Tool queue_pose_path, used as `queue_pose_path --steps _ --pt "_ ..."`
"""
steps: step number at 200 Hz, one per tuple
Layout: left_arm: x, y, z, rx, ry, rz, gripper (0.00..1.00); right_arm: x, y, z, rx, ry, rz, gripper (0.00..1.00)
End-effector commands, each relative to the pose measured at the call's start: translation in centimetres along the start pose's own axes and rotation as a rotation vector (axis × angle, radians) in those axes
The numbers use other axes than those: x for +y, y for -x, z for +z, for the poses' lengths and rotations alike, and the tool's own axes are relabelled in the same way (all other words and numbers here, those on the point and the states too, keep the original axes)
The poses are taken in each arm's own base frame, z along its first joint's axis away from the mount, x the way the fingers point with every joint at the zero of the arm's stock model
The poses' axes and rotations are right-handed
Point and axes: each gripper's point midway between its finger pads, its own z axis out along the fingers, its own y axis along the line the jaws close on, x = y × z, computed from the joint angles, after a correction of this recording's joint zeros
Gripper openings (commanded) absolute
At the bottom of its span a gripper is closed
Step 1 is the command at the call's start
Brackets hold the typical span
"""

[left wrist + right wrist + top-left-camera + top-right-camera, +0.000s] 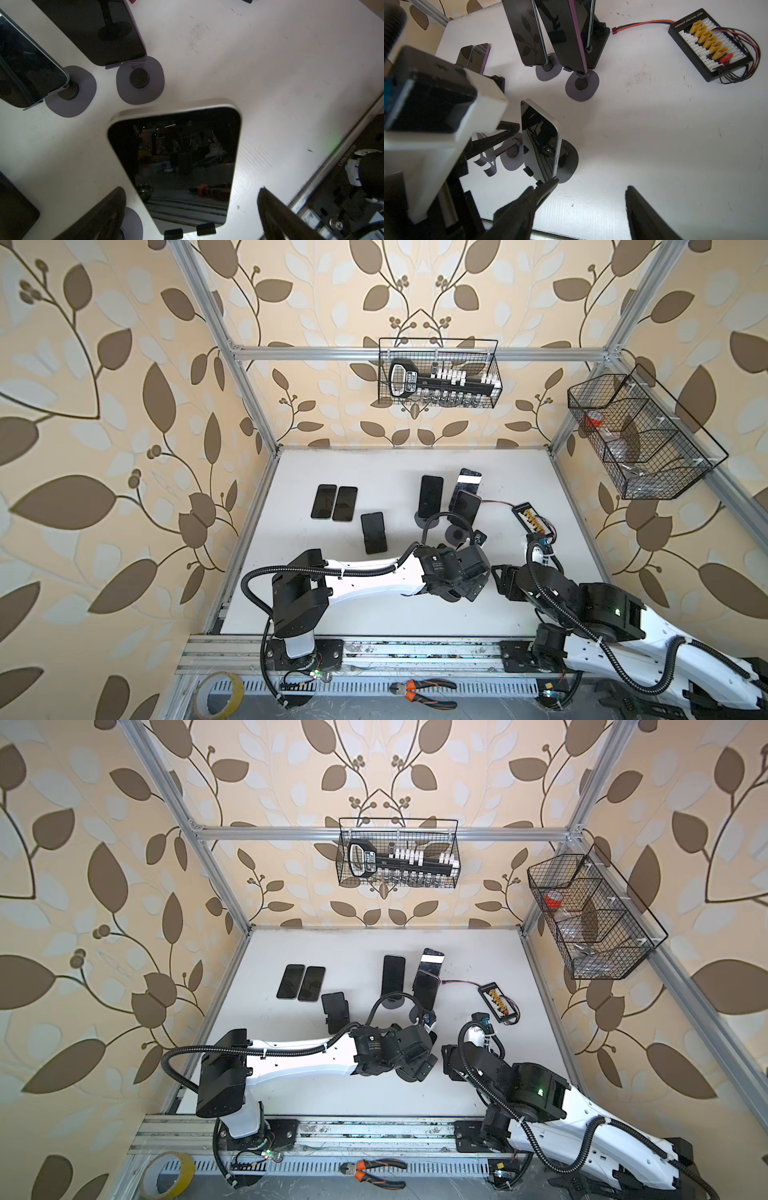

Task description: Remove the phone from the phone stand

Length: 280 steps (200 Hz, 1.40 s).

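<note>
- Phone (176, 162) propped on phone stand (569, 161), screen dark; in both top views hidden under left arm (453, 568), just below frame centre.
- Left gripper (192, 190) spread wide, fingers either side of phone.
- Right gripper (592, 184) parted, empty, both fingertips clear of phone.

Beige wallpaper (124, 377), brown leaf print, three walls. Aluminium frame (311, 353) surrounds white table (353, 614). Black wire basket (438, 339) on rear rail; second wire basket (660, 477) at side. Soft light.

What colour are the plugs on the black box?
The plugs are yellow, with one red bit beside them. The right wrist view shows them best.
</note>
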Motion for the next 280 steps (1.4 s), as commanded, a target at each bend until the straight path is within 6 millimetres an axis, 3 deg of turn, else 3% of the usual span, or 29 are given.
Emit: queue_pose_path --steps 1,166,280 --pt "-0.1 1.1 -0.7 -0.025 0.028 -0.036 0.99 -0.2 -0.4 0.3 0.011 -0.01 0.009 0.69" --pt "-0.1 2.3 0.5 -0.032 0.084 -0.105 0.94 0.2 0.4 -0.2 -0.009 0.007 0.012 0.68" --pt "0.0 2.0 1.3 -0.027 0.103 -0.119 0.88 0.2 1.0 -0.4 -0.035 0.0 -0.022 0.68"
